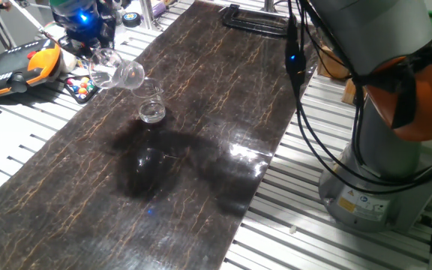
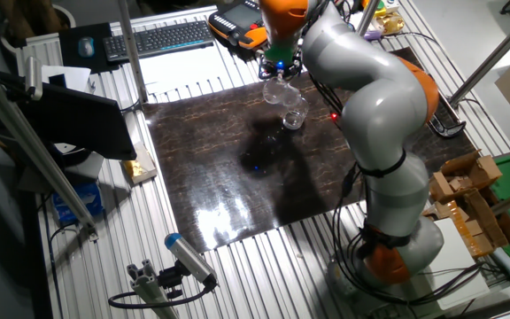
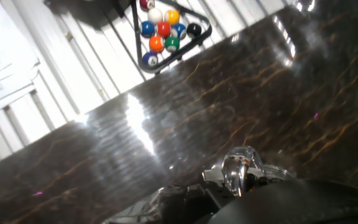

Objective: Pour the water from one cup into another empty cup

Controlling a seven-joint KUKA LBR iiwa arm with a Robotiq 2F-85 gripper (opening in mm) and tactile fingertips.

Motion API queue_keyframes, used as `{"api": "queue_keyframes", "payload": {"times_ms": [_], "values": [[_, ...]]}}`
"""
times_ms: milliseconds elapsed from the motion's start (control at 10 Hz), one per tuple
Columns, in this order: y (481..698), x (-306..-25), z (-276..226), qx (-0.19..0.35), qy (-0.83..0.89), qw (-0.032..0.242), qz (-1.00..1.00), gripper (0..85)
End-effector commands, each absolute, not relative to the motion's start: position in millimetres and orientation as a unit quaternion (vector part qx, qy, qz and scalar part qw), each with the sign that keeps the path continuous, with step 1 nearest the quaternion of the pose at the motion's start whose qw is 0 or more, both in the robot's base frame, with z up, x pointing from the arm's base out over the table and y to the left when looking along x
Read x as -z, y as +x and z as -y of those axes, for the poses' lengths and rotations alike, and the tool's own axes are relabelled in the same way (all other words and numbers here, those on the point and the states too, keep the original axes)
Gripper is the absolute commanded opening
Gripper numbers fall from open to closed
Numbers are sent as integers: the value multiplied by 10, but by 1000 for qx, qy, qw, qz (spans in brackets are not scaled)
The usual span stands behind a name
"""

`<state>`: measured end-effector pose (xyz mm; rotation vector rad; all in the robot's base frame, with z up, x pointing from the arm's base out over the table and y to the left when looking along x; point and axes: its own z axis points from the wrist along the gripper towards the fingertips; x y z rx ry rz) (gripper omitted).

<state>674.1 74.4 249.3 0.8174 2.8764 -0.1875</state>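
Note:
My gripper is shut on the taller clear tumbler and holds it tipped nearly on its side, mouth pointing right and down. The mouth hangs just above the rim of the shorter clear cup, which stands upright on the dark marbled board. In the other fixed view the tumbler is tilted over the short cup below the gripper. The hand view shows a clear part of the tumbler between dark blurred fingers. I cannot make out the water.
A triangle rack of billiard balls lies on the slatted table just left of the board. An orange and black device is at the far left. A black frame lies at the board's far end. The arm's base stands at the right.

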Motion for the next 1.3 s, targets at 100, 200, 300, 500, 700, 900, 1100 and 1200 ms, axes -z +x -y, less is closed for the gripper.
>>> {"api": "queue_keyframes", "payload": {"times_ms": [100,200,300,500,700,900,1100,1200], "values": [[6703,-2451,-815,41,301,63,-951,7],[6687,-2427,-846,31,312,61,-948,7],[6675,-2379,-882,22,323,59,-944,7],[6660,-2313,-932,4,337,55,-940,7],[6657,-2272,-958,-7,348,50,-936,7],[6658,-2210,-982,-26,361,43,-931,7],[6644,-2117,-1029,-42,372,43,-926,7],[6637,-2083,-1045,-47,375,42,-925,7]]}}
